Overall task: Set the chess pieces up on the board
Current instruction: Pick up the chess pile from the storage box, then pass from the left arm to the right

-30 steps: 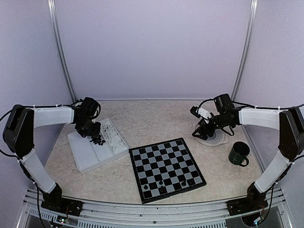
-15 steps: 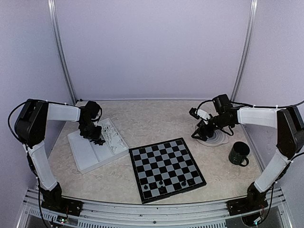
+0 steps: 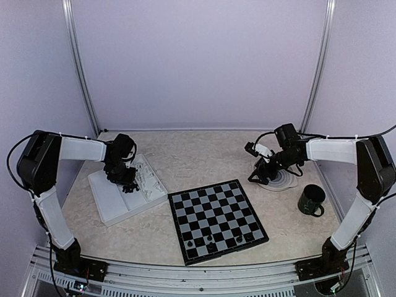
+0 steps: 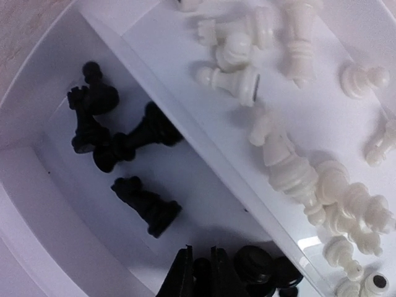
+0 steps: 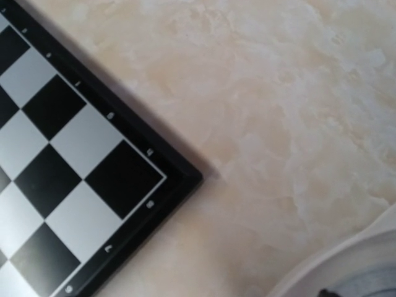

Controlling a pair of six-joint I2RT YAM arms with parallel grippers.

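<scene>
A flat square chessboard of black and pale grey squares (image 3: 218,221) lies near the front middle of the beige marbled tabletop (image 3: 204,151), turned a little off square, with a few small black plastic chess pieces (image 3: 209,238) standing on its near rows. To its left sits a white rectangular compartment tray (image 3: 110,203). The left wrist view shows a thin white dividing wall (image 4: 204,148) splitting it. Loose black chess figures (image 4: 133,139) lie tumbled on one side and a heap of white chess figures (image 4: 297,173) on the other. The left gripper (image 3: 127,181) hangs low over the black side of the tray. Its dark fingers (image 4: 180,278) stand close together at the bottom of the wrist view, beside more black pieces, but I cannot tell whether the jaws are clamped on one or merely near. The right gripper (image 3: 258,176) hovers at the left edge of a round grey ringed plate (image 3: 283,180), close to the board's far right corner (image 5: 179,176). Its jaws are wide apart. A dark green mug (image 3: 311,200) stands near the plate, toward the right arm's base.
</scene>
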